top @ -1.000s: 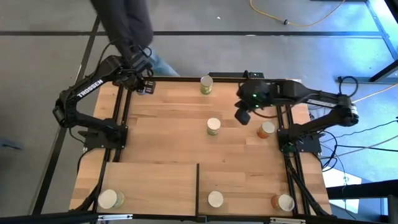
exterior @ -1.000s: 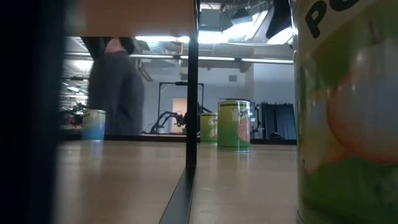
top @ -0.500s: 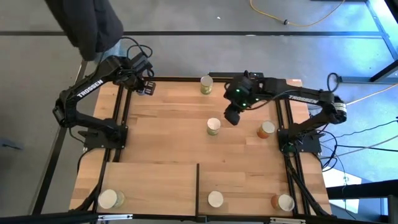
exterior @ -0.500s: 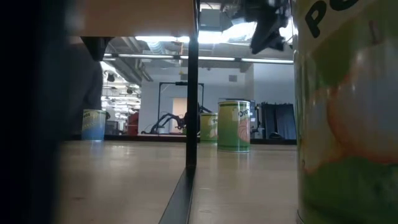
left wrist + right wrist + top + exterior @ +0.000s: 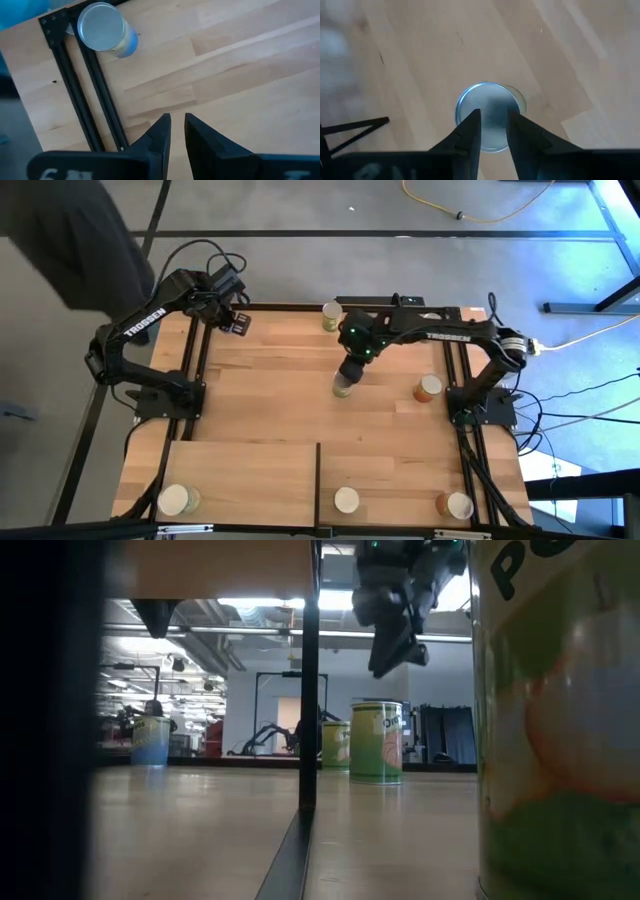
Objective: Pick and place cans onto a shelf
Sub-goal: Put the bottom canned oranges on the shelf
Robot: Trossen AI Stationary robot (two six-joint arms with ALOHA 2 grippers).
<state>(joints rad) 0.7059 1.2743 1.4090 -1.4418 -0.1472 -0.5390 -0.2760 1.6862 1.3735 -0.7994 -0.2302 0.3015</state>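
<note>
Where fingers hover: silver-topped green can

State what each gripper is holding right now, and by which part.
Nothing is held. The right gripper hovers above the green can mid-table; the left gripper waits empty at the far-left corner.

Striped butcher-block tabletop, yellow cable on grey floor, dark-clothed person at the corner
</note>
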